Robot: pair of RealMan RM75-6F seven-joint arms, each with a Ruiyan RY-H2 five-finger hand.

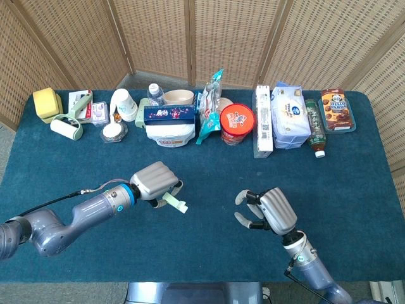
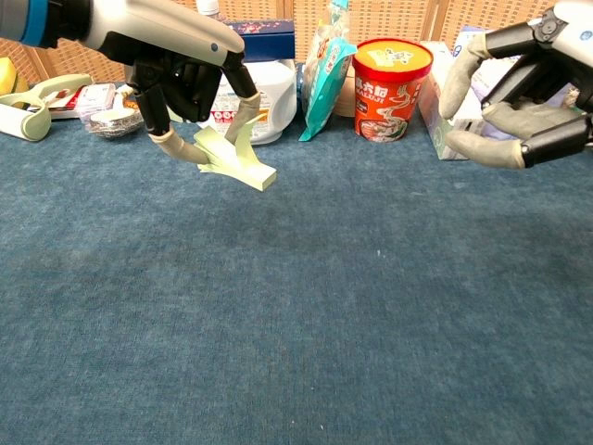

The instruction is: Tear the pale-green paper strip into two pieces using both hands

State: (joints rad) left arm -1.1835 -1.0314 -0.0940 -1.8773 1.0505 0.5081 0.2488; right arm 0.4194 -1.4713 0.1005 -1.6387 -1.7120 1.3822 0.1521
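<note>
My left hand [image 1: 154,181] [image 2: 190,88] holds the pale-green paper strip [image 1: 175,202] [image 2: 243,163] above the blue cloth, left of centre. The strip sticks out to the right from between its fingers, its free end pointing toward the other hand. My right hand [image 1: 270,210] [image 2: 521,93] hovers to the right of the strip with its fingers spread and nothing in them. A wide gap of cloth separates the strip's free end from the right hand's fingertips [image 1: 240,197].
Along the table's back stands a row of goods: a red noodle cup [image 1: 236,123] [image 2: 393,87], a teal snack bag [image 1: 209,107], a white tub [image 1: 169,133], tissue packs [image 1: 290,117], a bottle [image 1: 314,128], a lint roller [image 1: 66,125]. The blue table cloth [image 1: 209,183] fills the front.
</note>
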